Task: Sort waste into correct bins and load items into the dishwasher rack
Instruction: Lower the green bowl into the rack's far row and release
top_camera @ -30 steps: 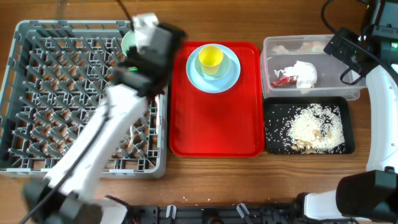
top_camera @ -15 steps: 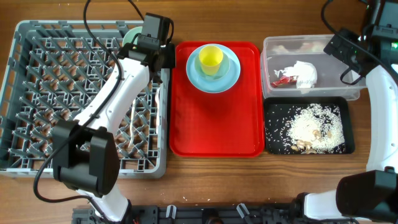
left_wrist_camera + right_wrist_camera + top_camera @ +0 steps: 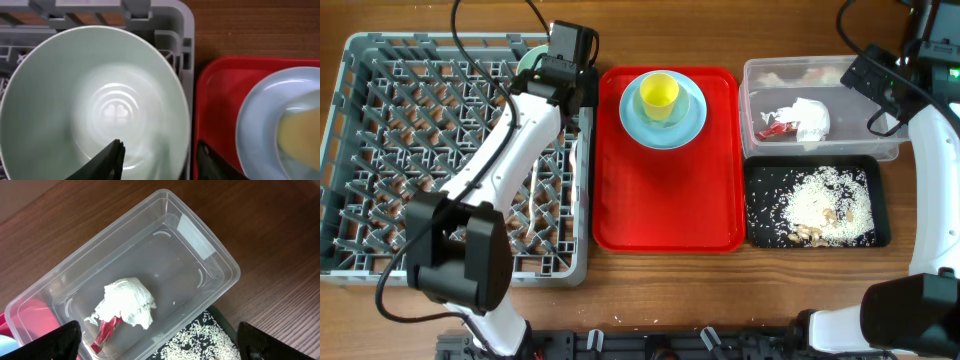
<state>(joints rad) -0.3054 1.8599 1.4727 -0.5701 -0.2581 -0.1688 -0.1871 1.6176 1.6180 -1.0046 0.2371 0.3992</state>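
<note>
A pale mint-green bowl (image 3: 530,64) sits in the far right corner of the grey dishwasher rack (image 3: 380,150); it fills the left wrist view (image 3: 75,90). My left gripper (image 3: 553,73) is open, its fingers (image 3: 160,160) straddling the bowl's right rim. A yellow cup (image 3: 659,92) stands on a pale blue plate (image 3: 692,122). The white napkin (image 3: 127,300) and red wrapper (image 3: 105,332) lie in the clear tub (image 3: 210,260). Rice (image 3: 820,205) lies in the black tray (image 3: 882,236). My right gripper (image 3: 157,326) is open and empty above the tub. White cutlery lies in the rack.
The plate and cup rest at the far end of a flat red tray (image 3: 665,200) between the rack and the bins. The red tray's edge (image 3: 215,100) lies right beside the rack wall (image 3: 185,20). The right arm (image 3: 930,150) stands along the table's right side.
A second ago my left arm was blurred in motion over the rack; it has settled at the far right corner above the bowl. The right arm has not moved.
</note>
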